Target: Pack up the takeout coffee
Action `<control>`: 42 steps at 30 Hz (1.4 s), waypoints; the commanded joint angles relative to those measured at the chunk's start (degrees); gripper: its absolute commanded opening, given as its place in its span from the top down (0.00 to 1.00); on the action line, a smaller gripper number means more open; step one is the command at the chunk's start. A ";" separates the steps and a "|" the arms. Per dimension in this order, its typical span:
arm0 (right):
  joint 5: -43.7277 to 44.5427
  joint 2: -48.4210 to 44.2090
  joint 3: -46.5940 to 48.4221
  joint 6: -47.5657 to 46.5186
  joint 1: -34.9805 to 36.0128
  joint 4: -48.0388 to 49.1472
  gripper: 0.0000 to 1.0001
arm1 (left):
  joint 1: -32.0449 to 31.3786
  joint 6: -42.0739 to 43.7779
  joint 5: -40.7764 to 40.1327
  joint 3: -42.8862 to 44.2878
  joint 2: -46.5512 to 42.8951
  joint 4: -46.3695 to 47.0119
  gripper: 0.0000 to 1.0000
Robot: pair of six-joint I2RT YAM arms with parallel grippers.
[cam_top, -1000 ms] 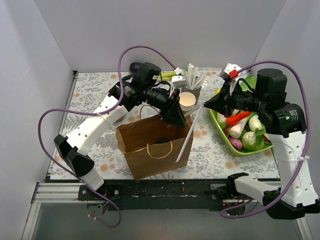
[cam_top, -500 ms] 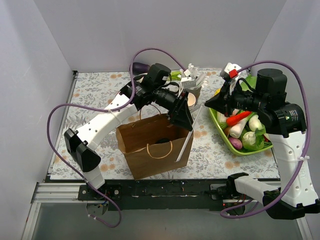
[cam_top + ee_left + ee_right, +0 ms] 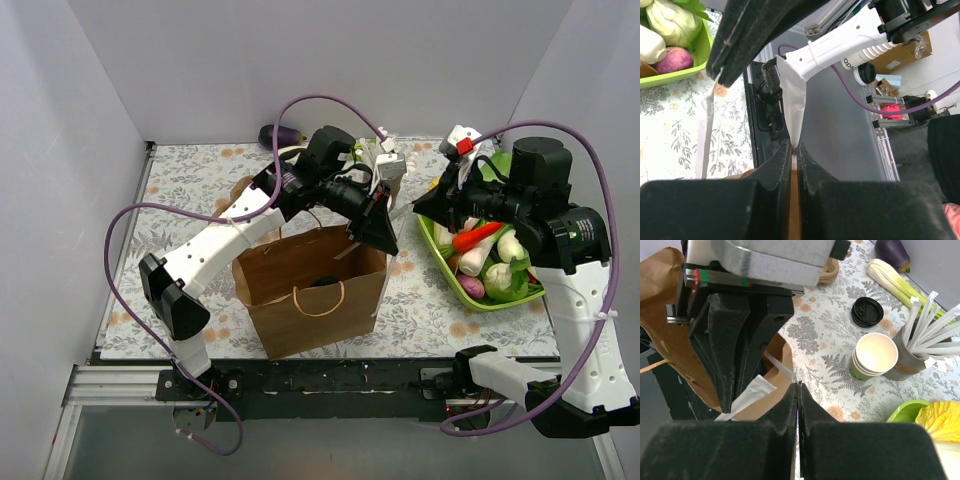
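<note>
A brown paper bag (image 3: 310, 295) stands open near the table's front edge. Down inside it shows the black lid of the takeout coffee (image 3: 325, 283); its cup is hidden. My left gripper (image 3: 385, 238) is at the bag's back right corner, shut on a thin strip (image 3: 794, 200) of white paper. A white paper tip (image 3: 790, 110) pokes out beyond the fingertips. Just right of the bag, my right gripper (image 3: 418, 210) (image 3: 798, 384) is shut on the top end of a thin wrapped straw (image 3: 780, 366) (image 3: 706, 125) that slants down into the bag.
Behind the bag are a stack of lidless cups (image 3: 875, 356), a loose black lid (image 3: 867, 311), a holder of wrapped straws (image 3: 912, 357), celery (image 3: 900, 282) and an eggplant (image 3: 275, 135). A green tray (image 3: 450, 280) of vegetables lies to the right.
My left gripper has moved right along the bag's back rim to its right corner and shut on a thin strip of white paper. The straw now leans more into the bag. The right arm has stayed put.
</note>
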 commanded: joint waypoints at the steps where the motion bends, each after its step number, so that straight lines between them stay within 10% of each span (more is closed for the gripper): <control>1: 2.29 0.10 1.86 0.26 -0.19 1.03 0.98 | -0.16 1.44 -1.47 2.21 -1.43 -2.00 1.00; 9: 5.10 1.33 8.98 0.07 -0.19 -1.88 0.33 | 0.10 4.95 -3.66 1.24 -5.21 -3.50 1.00; 16: -1.73 4.40 14.79 -0.45 -0.19 -5.21 0.20 | 0.81 6.98 -6.91 4.22 -7.23 -4.11 1.00; 31: -21.61 7.66 7.94 7.37 -0.19 3.39 0.39 | 1.16 7.24 -8.06 6.25 -5.83 -3.76 1.00; 38: -22.94 9.77 8.37 8.95 -0.19 5.85 0.99 | 1.16 7.68 -9.90 8.36 -4.77 -4.20 1.00; 42: -20.48 11.43 16.44 7.29 -1.07 3.05 0.99 | 1.33 6.19 -13.94 10.55 -5.21 -4.38 0.54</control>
